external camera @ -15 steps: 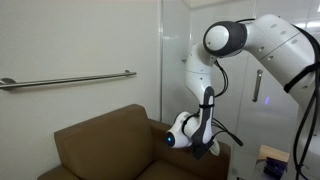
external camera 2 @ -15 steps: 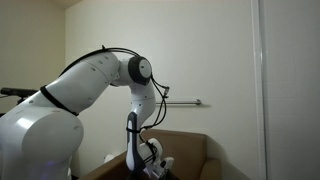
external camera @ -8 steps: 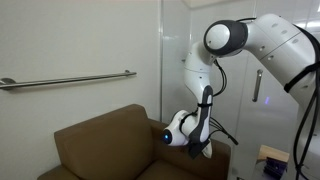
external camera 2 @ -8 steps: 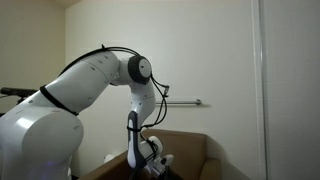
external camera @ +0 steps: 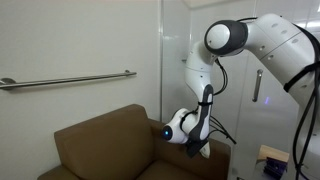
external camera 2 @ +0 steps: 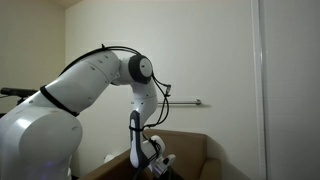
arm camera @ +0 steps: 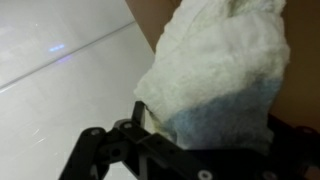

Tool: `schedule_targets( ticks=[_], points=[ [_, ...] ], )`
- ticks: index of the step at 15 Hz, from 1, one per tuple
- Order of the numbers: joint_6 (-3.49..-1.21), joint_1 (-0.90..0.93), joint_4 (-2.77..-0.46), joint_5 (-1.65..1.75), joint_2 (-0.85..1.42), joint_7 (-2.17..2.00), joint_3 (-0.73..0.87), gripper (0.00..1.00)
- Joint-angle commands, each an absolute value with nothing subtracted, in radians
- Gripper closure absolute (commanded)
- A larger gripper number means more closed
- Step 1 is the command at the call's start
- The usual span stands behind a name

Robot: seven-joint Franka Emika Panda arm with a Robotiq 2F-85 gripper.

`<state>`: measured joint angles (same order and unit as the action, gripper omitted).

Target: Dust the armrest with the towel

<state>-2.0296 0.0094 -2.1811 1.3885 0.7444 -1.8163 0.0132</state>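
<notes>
In the wrist view a white fluffy towel (arm camera: 220, 70) fills the space between my gripper's (arm camera: 205, 125) black fingers, which are open. Brown armchair fabric (arm camera: 150, 12) shows behind the towel at the top. In an exterior view my gripper (external camera: 196, 148) is down on the brown armchair's armrest (external camera: 215, 160), beside the backrest (external camera: 105, 140). In an exterior view the wrist (external camera 2: 152, 160) sits low over the same chair (external camera 2: 185, 150). The towel is visible in both exterior views.
A metal grab bar (external camera: 70, 79) runs along the wall above the chair, also seen on the far wall in an exterior view (external camera 2: 185, 102). A glass panel and door (external camera: 250, 90) stand behind the arm. Pale floor (arm camera: 60, 80) shows beside the armrest.
My gripper has slid a little along the armrest toward the chair's back and slightly upward, with the towel still between its open fingers.
</notes>
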Motion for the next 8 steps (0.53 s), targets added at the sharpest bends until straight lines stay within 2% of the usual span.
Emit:
schedule_targets(
  ticks=[1,2,7,8],
  points=[
    [-2.026,-0.024,-2.218,1.384,0.673,-1.771,0.021,0.25],
    [-2.011,-0.020,-2.226,1.383,0.657,-1.778,0.024,0.26],
    [-1.934,-0.012,-2.220,1.375,0.630,-1.772,0.030,0.61],
    [-1.927,-0.013,-2.215,1.374,0.637,-1.766,0.026,0.47]
  ],
)
